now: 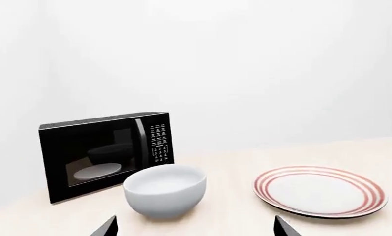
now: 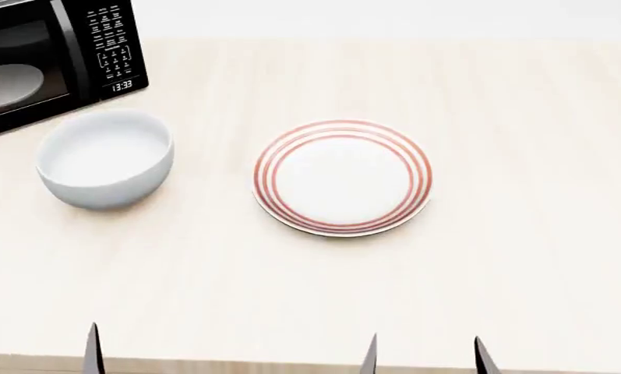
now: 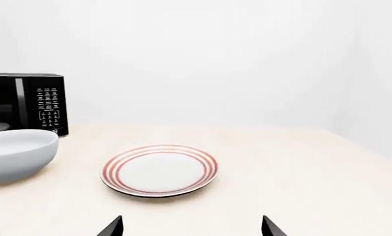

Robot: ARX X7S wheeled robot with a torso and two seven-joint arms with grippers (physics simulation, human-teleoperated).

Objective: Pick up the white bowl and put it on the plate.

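Nothing picked up yet: both my left gripper (image 1: 194, 227) and right gripper (image 3: 192, 227) hang spread and empty at the near table (image 2: 518, 257) edge, the white bowl (image 2: 105, 157) sits beside the plate (image 2: 343, 177) by the microwave (image 2: 51, 54), so my left arm should reach for its rim.

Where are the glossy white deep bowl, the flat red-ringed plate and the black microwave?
white bowl (image 2: 105, 158), head view, inner floor.
red-ringed plate (image 2: 343, 178), head view, bare centre.
black microwave (image 1: 104, 154), left wrist view, glass door.
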